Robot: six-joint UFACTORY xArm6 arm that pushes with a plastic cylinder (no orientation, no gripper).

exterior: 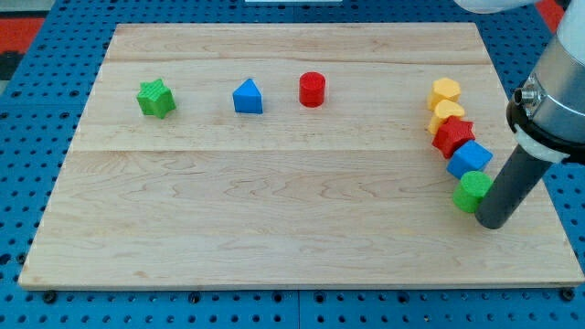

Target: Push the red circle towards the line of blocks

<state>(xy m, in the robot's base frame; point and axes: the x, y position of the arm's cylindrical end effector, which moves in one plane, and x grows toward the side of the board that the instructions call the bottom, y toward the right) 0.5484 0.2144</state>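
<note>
The red circle [313, 89] lay far to the left of my tip [492, 223], which touched the green block [473, 191] ending the line; no fingers, nothing grasped.

A pale grey cylindrical arm housing [559, 82] (ringed by a black collar) carries the dark, matte rod [507, 190].

No text, label, brand, number or sign can be read anywhere in the camera view: none on the pale wooden board [274, 238], the small coloured blocks or the blue perforated surface [37, 137] around it.
</note>
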